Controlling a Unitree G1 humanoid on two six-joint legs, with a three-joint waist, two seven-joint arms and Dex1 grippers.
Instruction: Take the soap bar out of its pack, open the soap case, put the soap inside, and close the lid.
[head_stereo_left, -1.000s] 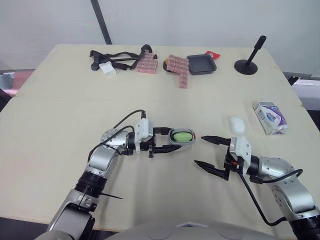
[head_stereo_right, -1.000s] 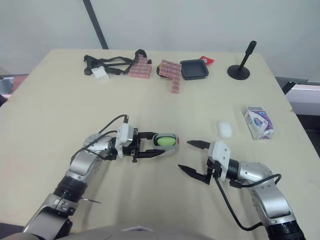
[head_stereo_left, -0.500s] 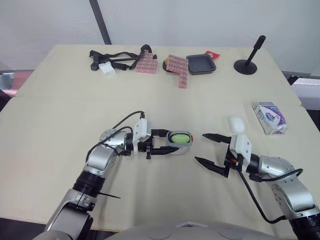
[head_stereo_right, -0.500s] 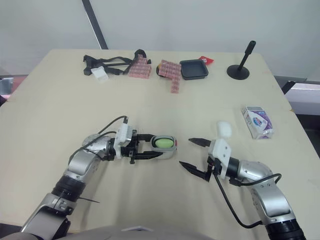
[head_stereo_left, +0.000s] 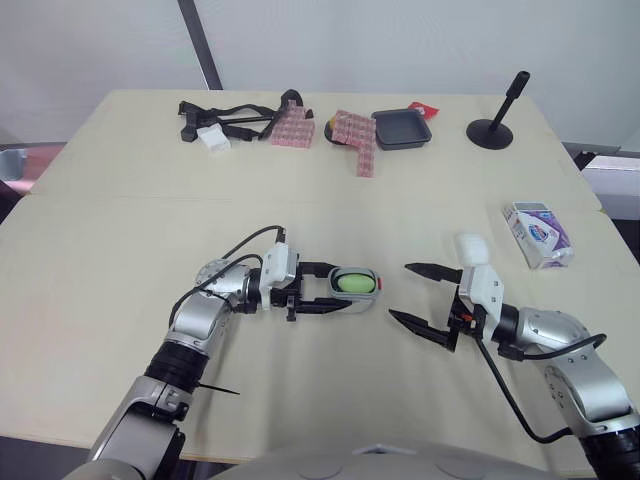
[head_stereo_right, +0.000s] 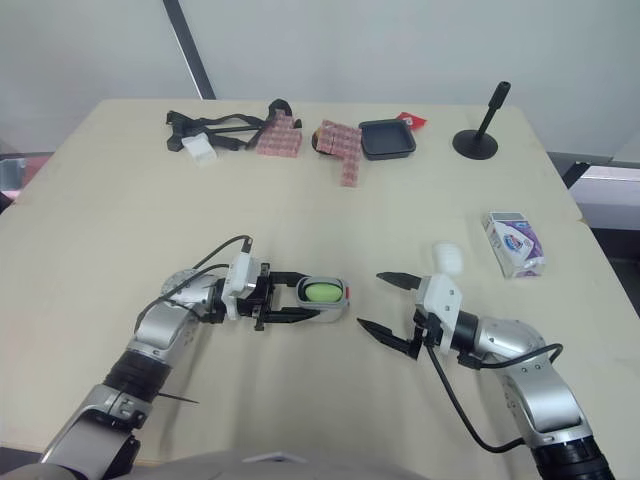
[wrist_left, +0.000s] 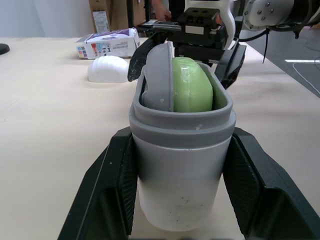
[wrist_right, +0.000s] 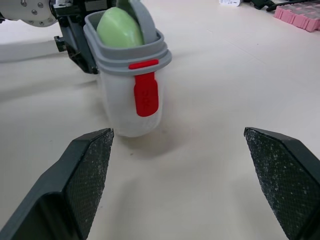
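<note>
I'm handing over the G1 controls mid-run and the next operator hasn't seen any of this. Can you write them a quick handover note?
Left gripper: shut on the soap case, clamping its sides.
Right gripper: open and empty, facing the case's red latch.
Things: the green soap sits inside the open case. A white domed piece, most likely the lid, lies on the table by the right arm. The pack lies beyond it, near the table's right edge.
Done: soap out of its pack, case open, soap inside.
Left: pick up the lid, fit it on the case and close it.
</note>
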